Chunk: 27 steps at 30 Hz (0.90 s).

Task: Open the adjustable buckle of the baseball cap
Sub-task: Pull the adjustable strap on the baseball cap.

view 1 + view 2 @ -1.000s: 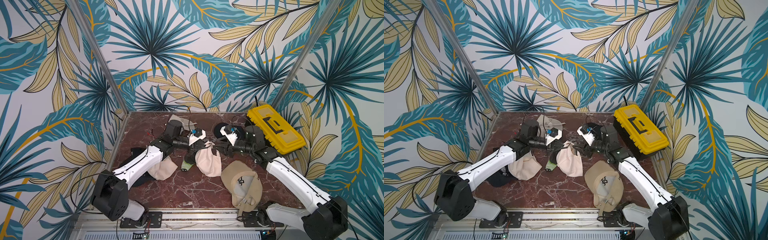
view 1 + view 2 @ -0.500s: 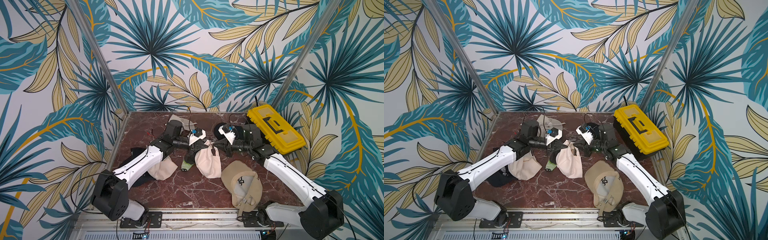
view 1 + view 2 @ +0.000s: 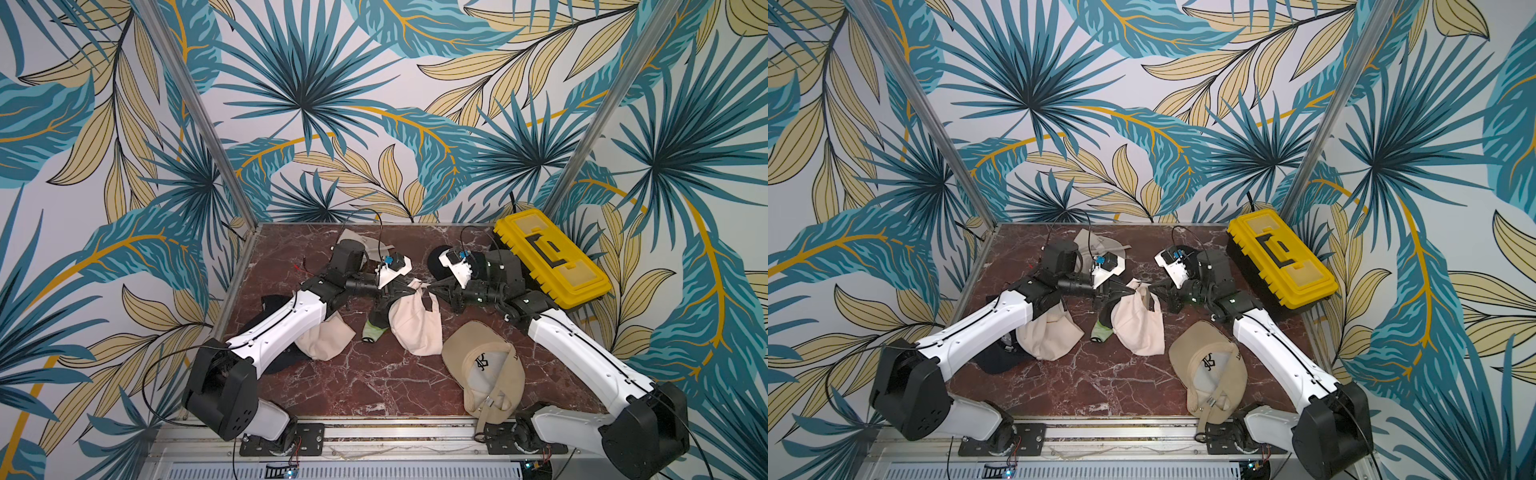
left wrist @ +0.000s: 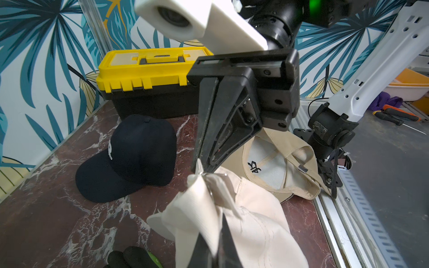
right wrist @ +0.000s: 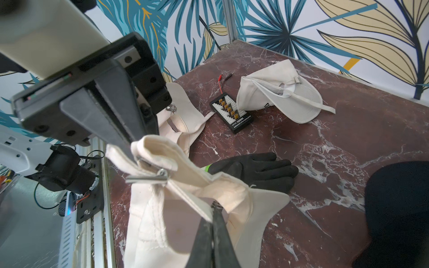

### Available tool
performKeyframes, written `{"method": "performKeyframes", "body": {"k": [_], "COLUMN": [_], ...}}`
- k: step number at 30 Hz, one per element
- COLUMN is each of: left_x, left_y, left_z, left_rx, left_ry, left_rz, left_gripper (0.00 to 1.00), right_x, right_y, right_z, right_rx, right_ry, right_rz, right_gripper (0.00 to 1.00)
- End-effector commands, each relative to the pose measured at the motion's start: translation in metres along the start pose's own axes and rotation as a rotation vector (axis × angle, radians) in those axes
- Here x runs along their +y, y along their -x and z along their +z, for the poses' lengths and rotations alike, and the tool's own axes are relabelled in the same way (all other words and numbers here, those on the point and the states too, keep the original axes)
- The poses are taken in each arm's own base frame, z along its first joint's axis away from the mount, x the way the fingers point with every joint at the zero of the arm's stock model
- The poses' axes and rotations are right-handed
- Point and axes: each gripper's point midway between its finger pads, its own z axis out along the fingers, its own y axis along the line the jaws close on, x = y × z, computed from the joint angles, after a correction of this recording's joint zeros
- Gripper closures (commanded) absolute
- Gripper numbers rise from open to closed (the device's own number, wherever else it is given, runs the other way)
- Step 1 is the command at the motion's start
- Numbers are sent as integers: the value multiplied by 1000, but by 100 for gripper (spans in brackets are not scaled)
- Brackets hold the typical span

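Since a second ago the right gripper has closed its jaws on the back of the cream cap, and its forearm has swung a little toward the table's middle. The left gripper has not shifted and is likewise pinched tight on the cap's back edge.

Both pairs of jaws are fully closed on cloth, tip facing tip, with nothing else between them. The cap hangs from the two grips near the middle of the table. Its back is lifted and its crown sags onto the marble just beside a black glove.

The right wrist view shows the metal buckle on the strap between the two pinch points, close to the left gripper's tips. The strap appears to be threaded through it, so the buckle looks closed.

I judge the step in hand to be securing the cap on both sides of the buckle, and that now seems done. Next comes the opening itself. One grip should hold the cap steady while the other works the strap back through the buckle or tips the metal bar up. That pull needs to run along the strap, since a sideways tug would probably only drag the soft cap.

A tan cap and a yellow toolbox lie well clear.
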Motion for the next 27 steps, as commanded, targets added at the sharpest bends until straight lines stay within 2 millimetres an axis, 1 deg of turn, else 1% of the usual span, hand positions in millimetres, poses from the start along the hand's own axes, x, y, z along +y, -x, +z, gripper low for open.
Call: {"method": "performKeyframes", "body": {"k": [1, 4, 9, 12, 13, 17, 18, 23, 25, 27], "left_x": [-19, -21, -23, -27, -28, -26, -24, -20, -17, -7], "left_y": [53, 53, 49, 49, 50, 51, 50, 51, 51, 50], "left_z": [-19, -14, -9, -7, -6, -2, -2, -1, -2, -2], "left_rx": [-134, -136, -131, -134, -134, -129, -125, -120, -115, -98], "left_ry": [-124, -155, -179, -200, -203, -190, -182, -160, -140, -72], "left_rz": [102, 88, 73, 79, 83, 86, 80, 64, 57, 33], "left_gripper": [100, 100, 100, 100, 100, 100, 100, 100, 100, 100], "right_x": [-40, -38, -36, -37, -33, -8, -6, -8, -14, -24], "right_y": [-51, -40, -14, -8, -9, -12, -14, -11, -13, -16], "right_z": [1, 8, 18, 26, 29, 43, 44, 39, 36, 31], "right_rx": [172, 152, 75, 78, 90, 154, 163, 149, 151, 160], "right_ry": [-131, -109, -97, -105, -93, -35, -31, -66, -108, -174], "right_rz": [173, 224, 318, 376, 380, 288, 285, 280, 279, 297], "right_gripper": [100, 100, 100, 100, 100, 100, 100, 100, 100, 100]}}
